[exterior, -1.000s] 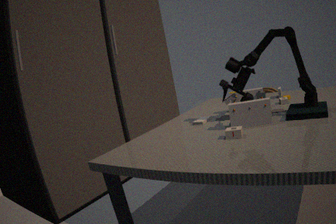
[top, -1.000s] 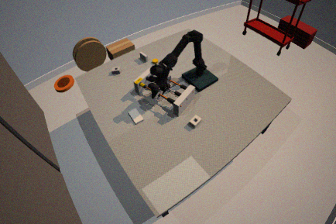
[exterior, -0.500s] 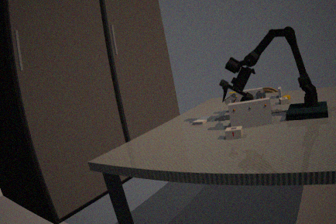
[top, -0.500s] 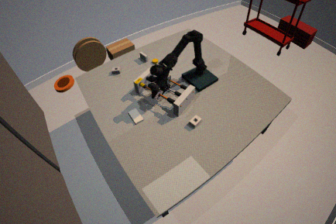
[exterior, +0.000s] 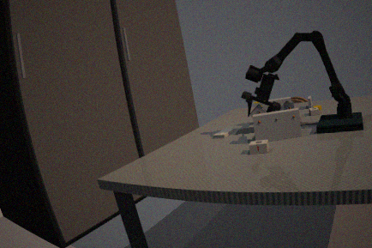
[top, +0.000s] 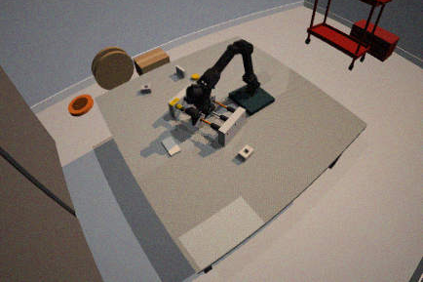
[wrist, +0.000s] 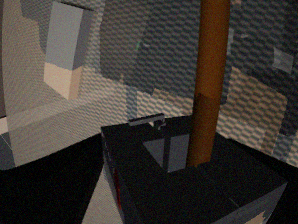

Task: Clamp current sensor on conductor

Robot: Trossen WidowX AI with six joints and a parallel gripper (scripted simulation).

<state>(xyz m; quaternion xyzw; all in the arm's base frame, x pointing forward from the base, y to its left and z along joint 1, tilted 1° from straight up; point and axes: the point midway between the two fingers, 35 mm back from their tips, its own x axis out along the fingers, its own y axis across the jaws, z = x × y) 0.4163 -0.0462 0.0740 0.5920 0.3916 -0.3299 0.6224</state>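
The black current sensor (wrist: 150,145) fills the lower middle of the wrist view, its two parts together round an orange conductor (wrist: 212,60) that passes down through its window. A red mark (wrist: 118,187) shows on its left side; which way the arrow points cannot be told. My gripper (top: 201,111) (exterior: 261,107) is shut on the sensor, with dark fingers along both sides of it. The conductors run between a near white panel (top: 232,129) (exterior: 278,126) and a far one. The LOAD lettering cannot be read, and whether the latch has caught cannot be seen.
A white block with a hole (top: 246,152) (exterior: 259,147) stands in front of the near panel. A flat white piece (top: 171,146) (exterior: 220,135) lies beside the rack. Small blocks (top: 146,89) (top: 180,71) and a yellow disc (top: 195,76) are behind. The arm's base (top: 251,99) (exterior: 340,122) is at the right.
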